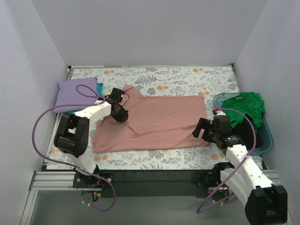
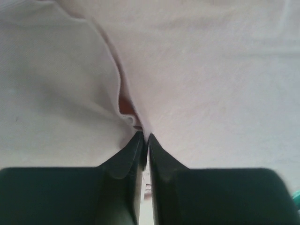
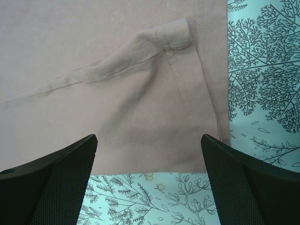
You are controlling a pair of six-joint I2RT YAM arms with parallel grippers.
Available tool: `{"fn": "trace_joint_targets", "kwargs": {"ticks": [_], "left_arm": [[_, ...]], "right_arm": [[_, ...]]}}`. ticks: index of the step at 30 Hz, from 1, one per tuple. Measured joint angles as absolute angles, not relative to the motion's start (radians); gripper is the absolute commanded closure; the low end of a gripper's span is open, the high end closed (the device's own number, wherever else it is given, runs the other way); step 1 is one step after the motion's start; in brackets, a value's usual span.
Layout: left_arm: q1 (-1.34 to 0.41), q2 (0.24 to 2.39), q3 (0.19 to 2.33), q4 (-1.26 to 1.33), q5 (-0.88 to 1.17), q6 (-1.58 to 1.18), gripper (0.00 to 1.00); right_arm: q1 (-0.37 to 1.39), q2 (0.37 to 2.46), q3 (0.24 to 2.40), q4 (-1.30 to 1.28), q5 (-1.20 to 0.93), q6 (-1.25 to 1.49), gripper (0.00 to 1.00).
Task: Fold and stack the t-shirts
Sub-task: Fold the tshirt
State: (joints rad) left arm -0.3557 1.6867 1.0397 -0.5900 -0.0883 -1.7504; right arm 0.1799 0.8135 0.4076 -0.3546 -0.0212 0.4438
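Note:
A dusty pink t-shirt (image 1: 159, 122) lies spread flat across the middle of the table. My left gripper (image 1: 123, 116) is shut on a fold of it (image 2: 126, 101) near its left end, pinching the cloth between the fingertips. My right gripper (image 1: 202, 130) is open and empty, hovering over the shirt's near right corner (image 3: 187, 140). A folded lavender t-shirt (image 1: 77, 91) lies at the far left with a teal one (image 1: 99, 87) showing under its edge. A green t-shirt (image 1: 246, 105) is heaped in the tub on top of a dark one.
A translucent teal plastic tub (image 1: 268, 138) stands at the right edge. The table has a floral cover (image 1: 178, 77) and white walls on three sides. Purple cables loop from both arms.

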Motion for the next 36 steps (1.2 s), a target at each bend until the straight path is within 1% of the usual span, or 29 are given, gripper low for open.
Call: {"fn": "trace_joint_targets", "kwargs": {"ticks": [2, 3, 6, 9, 13, 18, 26, 29, 33, 36], "left_arm": [[-0.356, 1.703, 1.063, -0.59, -0.087, -1.745, 0.66], [-0.356, 1.717, 1.078, -0.589, -0.084, -1.738, 0.54], [-0.356, 1.771, 1.125, -0.581, -0.074, -1.714, 0.34], [-0.356, 1.813, 1.17, -0.583, -0.068, -1.698, 0.3], [-0.357, 1.816, 1.189, -0.582, -0.064, -1.679, 0.27], [-0.357, 1.797, 1.209, -0.576, -0.04, -1.648, 0.25], [-0.357, 1.787, 1.342, -0.604, -0.038, -1.592, 0.24], [-0.357, 1.724, 1.27, -0.589, -0.04, -1.589, 0.23], [-0.357, 1.557, 1.052, -0.567, -0.038, -1.602, 0.23], [-0.357, 1.458, 0.908, -0.566, -0.037, -1.621, 0.22]], "right_arm": [[0.18, 0.813, 0.408, -0.355, -0.021, 0.441, 0.02], [0.18, 0.813, 0.408, -0.355, -0.021, 0.439, 0.02], [0.18, 0.813, 0.408, -0.355, -0.013, 0.437, 0.02], [0.18, 0.813, 0.408, -0.355, 0.0, 0.432, 0.02], [0.18, 0.811, 0.408, -0.355, 0.002, 0.425, 0.02], [0.18, 0.811, 0.41, -0.356, 0.001, 0.414, 0.02], [0.18, 0.811, 0.452, -0.367, -0.033, 0.385, 0.02], [0.183, 0.81, 0.483, -0.366, -0.072, 0.374, 0.02], [0.246, 0.826, 0.488, -0.361, -0.074, 0.373, 0.02], [0.305, 0.893, 0.488, -0.344, -0.059, 0.378, 0.02]]}}
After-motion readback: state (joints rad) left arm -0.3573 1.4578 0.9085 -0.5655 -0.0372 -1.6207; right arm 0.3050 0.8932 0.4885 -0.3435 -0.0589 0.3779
